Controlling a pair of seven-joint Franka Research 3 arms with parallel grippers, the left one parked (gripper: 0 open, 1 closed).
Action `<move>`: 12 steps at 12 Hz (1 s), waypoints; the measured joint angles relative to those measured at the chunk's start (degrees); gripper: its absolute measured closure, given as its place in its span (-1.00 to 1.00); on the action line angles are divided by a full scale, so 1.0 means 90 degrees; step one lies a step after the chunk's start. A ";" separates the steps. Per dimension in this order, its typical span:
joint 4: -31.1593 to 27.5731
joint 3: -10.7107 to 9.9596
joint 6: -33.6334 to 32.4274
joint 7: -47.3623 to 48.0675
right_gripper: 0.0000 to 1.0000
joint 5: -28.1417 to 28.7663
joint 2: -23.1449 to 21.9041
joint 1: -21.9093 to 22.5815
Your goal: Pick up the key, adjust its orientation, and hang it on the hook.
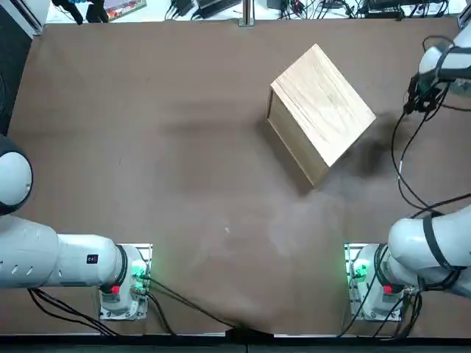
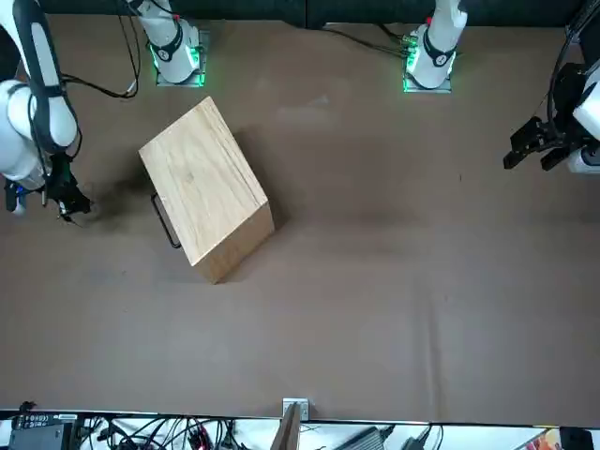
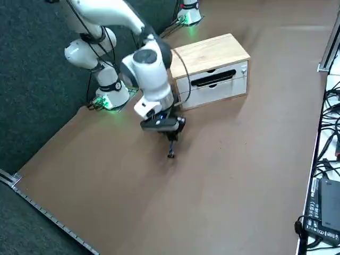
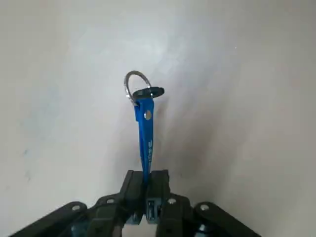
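My right gripper [image 4: 146, 181] is shut on the key [image 4: 144, 129], pinching the end of its long blue part. A silver ring [image 4: 136, 85] and a small dark piece sit at the far end, over the brown table. From the right side the key [image 3: 170, 152] hangs below the gripper [image 3: 171, 134], just above the table in front of the wooden box [image 3: 210, 53]. Seen from the top, the gripper [image 1: 421, 101] is at the right edge, right of the box [image 1: 324, 110]. I cannot make out a hook.
The wooden box [image 2: 202, 183] stands at an angle on the table, with a black handle [image 2: 167, 221] on its front face. Black cables [image 1: 401, 165] trail from the right arm. Cables and devices [image 3: 324, 202] line the table's far edge.
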 joint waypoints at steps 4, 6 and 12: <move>0.0734 0.0008 -0.1418 -0.0358 0.91 0.0000 -0.0434 0.0274; 0.1002 0.0015 -0.1802 -0.0585 0.91 0.0000 -0.0495 0.0406; 0.1265 0.0025 -0.1978 -0.1616 0.91 -0.0004 -0.0426 0.0950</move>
